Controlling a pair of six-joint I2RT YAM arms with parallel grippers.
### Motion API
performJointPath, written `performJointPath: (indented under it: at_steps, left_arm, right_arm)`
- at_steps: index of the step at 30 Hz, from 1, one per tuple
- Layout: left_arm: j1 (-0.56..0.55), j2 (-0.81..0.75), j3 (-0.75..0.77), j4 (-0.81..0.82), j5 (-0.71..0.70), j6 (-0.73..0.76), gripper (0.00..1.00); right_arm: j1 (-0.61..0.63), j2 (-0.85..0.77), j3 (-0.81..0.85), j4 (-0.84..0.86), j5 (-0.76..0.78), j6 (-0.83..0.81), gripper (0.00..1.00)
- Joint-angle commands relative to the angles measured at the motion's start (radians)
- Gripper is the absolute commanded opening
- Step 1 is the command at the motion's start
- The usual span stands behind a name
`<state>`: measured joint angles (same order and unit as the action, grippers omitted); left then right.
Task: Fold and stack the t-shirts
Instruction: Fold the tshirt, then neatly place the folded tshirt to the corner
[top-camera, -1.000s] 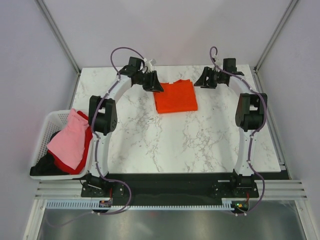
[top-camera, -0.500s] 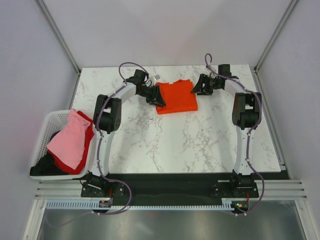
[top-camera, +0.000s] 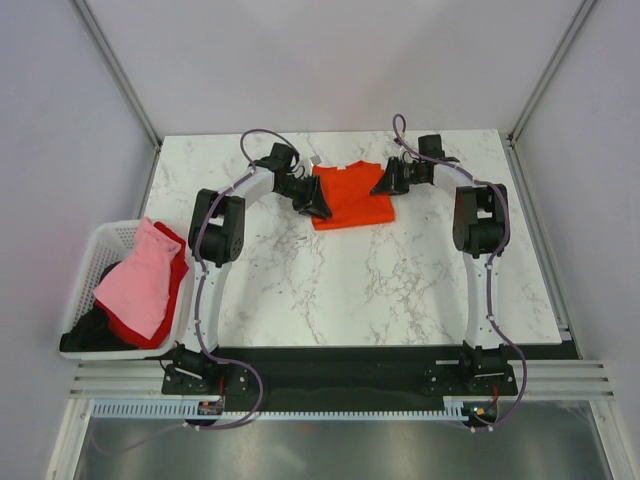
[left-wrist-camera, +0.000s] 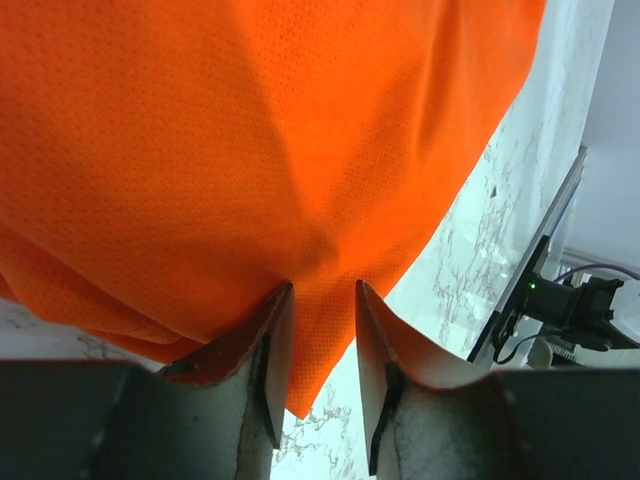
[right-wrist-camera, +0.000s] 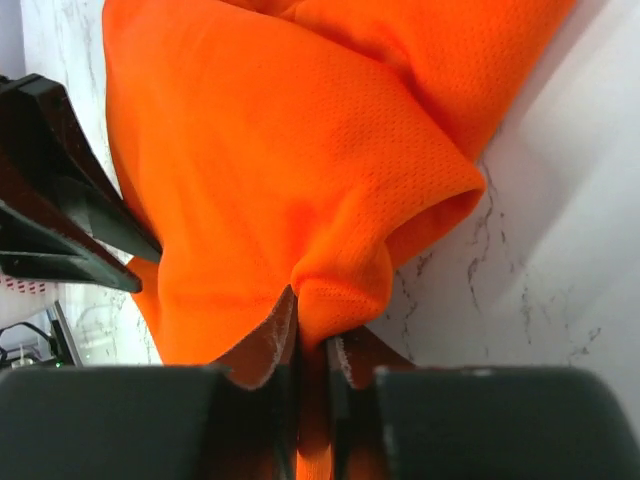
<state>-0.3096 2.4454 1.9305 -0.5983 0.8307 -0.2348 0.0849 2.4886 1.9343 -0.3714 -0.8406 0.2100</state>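
A bright orange t-shirt (top-camera: 350, 196) lies folded at the far middle of the marble table (top-camera: 380, 280). My left gripper (top-camera: 316, 203) is at its left edge. In the left wrist view the jaws (left-wrist-camera: 318, 300) stand apart with an orange corner (left-wrist-camera: 310, 350) hanging in the gap. My right gripper (top-camera: 384, 186) is at the shirt's right edge. In the right wrist view it (right-wrist-camera: 312, 330) is shut on a bunched fold of orange cloth (right-wrist-camera: 340, 270). Pink (top-camera: 135, 280), red (top-camera: 172, 268) and black (top-camera: 85, 335) t-shirts lie heaped in the basket.
The white lattice basket (top-camera: 88, 262) stands off the table's left edge, near my left arm's base. Frame posts and pale walls close in the back and both sides. The left gripper's black fingers (right-wrist-camera: 60, 210) show at the left of the right wrist view.
Both grippers have moved inward onto the orange shirt from either side. The right gripper has closed on the shirt's right edge, bunching the cloth there.
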Motion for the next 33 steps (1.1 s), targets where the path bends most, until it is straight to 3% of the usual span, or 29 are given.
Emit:
performJointPath:
  at_steps: [1,3,7,15,23,33]
  left_arm:
    - [-0.003,-0.020,0.012,-0.032,-0.047,0.084,0.40]
    - [0.001,-0.086,0.022,-0.041,-0.099,0.113,0.47]
    - [0.023,-0.201,0.019,-0.054,-0.117,0.163,0.53]
    - [0.053,-0.345,-0.097,-0.093,-0.107,0.284,0.53]
    - [0.063,-0.402,-0.220,-0.083,-0.153,0.305,0.52]
    - [0.063,-0.457,-0.295,-0.034,-0.186,0.276,0.51]
  right_arm:
    - [0.010,0.015,-0.024,-0.092,0.095,-0.063,0.14]
    - [0.006,-0.026,-0.035,-0.139,0.101,-0.136,0.00]
    - [-0.036,-0.144,-0.087,-0.236,0.109,-0.260,0.00]
    - [-0.149,-0.292,-0.194,-0.667,0.235,-0.699,0.00]
    - [-0.354,-0.621,-0.611,-0.687,0.379,-0.865,0.00]
    - [-0.665,-0.918,-0.847,-0.686,0.511,-0.972,0.00]
